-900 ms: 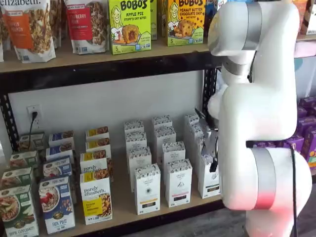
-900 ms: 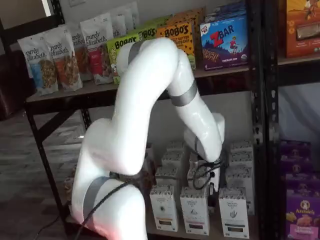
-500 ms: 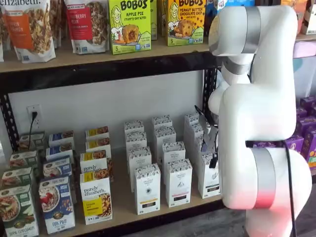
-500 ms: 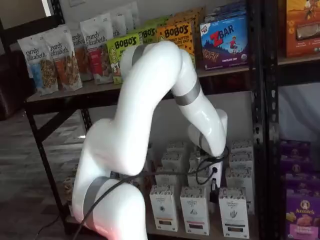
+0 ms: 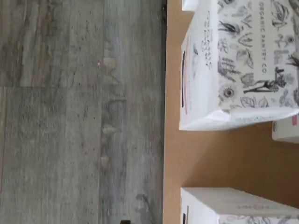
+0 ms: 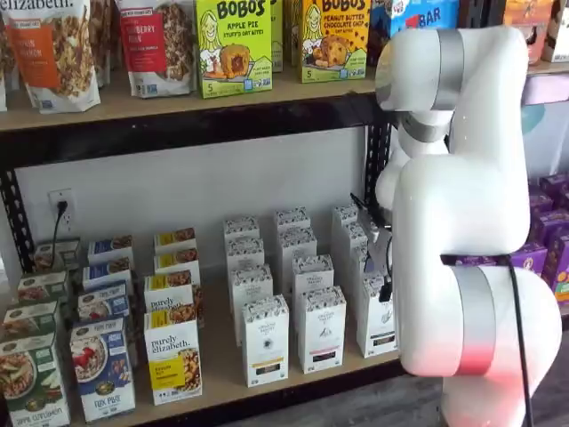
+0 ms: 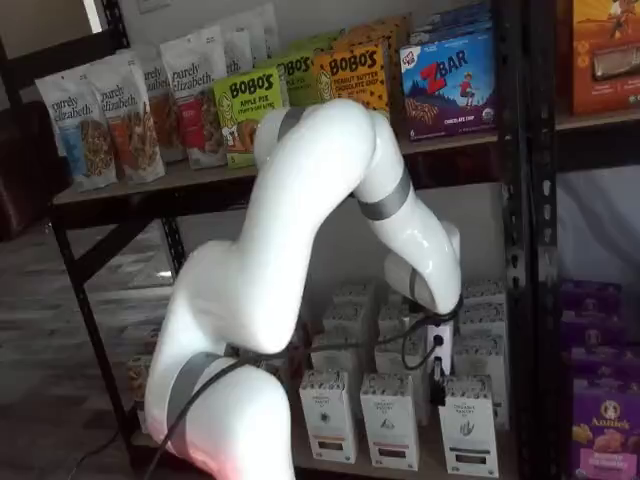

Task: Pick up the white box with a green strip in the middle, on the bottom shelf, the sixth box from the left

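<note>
— Where's the claw (image 7: 437,385)?

— Over the front row, holding nothing, though whether it's open or shut I can't tell. The white box (image 7: 467,424) stands just below it on the bottom shelf (image 6: 222,378), and I move mostly level, sinking a little.

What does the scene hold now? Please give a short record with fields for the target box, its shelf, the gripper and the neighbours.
target: the white box, upright at the front of the rightmost row
support: the bottom shelf, a light wooden board
gripper: the gripper, low among that row's boxes; open or shut cannot be told
held: nothing visibly lifted
neighbours: purely elizabeth boxes further left in a shelf view
</note>
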You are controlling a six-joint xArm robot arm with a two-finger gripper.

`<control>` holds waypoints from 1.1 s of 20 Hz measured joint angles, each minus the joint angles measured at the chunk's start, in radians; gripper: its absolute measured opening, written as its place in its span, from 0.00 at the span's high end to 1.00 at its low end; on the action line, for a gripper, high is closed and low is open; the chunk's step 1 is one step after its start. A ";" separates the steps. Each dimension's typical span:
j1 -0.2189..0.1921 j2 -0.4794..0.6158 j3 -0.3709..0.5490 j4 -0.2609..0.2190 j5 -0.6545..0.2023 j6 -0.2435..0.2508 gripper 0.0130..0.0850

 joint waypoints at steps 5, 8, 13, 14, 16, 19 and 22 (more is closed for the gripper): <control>-0.009 0.074 -0.095 -0.041 0.007 0.029 0.00; -0.011 0.107 -0.139 -0.073 0.014 0.055 0.00; -0.005 0.156 -0.199 -0.129 0.020 0.110 0.00; -0.004 0.164 -0.208 -0.140 0.021 0.121 0.00; -0.002 0.179 -0.227 -0.148 0.027 0.129 0.00; -0.003 0.197 -0.249 -0.201 0.026 0.174 0.00; -0.009 0.223 -0.286 -0.292 0.046 0.247 0.00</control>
